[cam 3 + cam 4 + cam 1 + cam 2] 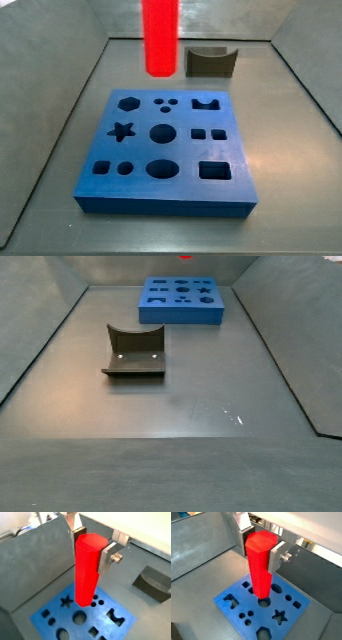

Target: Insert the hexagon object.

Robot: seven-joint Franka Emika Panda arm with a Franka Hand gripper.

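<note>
**Q:** What is shown, from largest to smallest?

**A:** A grey walled bin; on its floor, the blue block with shaped holes; apart from it, the dark fixture. The hexagon object hangs upright above the block, its lower end clear of the surface in a side view. The gripper is up at its top end, silver fingers clamped against the rod's sides.

**Q:** What could go wrong from here?

**A:** Judged from these views, the tip hovers near the round and star holes, not plainly over the hexagon hole. Descending off-centre, or with the flats rotated against the hole's sides, would likely jam the tip on the rim or make the long rod slip in the pads.

**Q:** What room is there to move?

**A:** The air above the block is open. Walls stand near the block's sides, and the fixture sits well apart.
</note>
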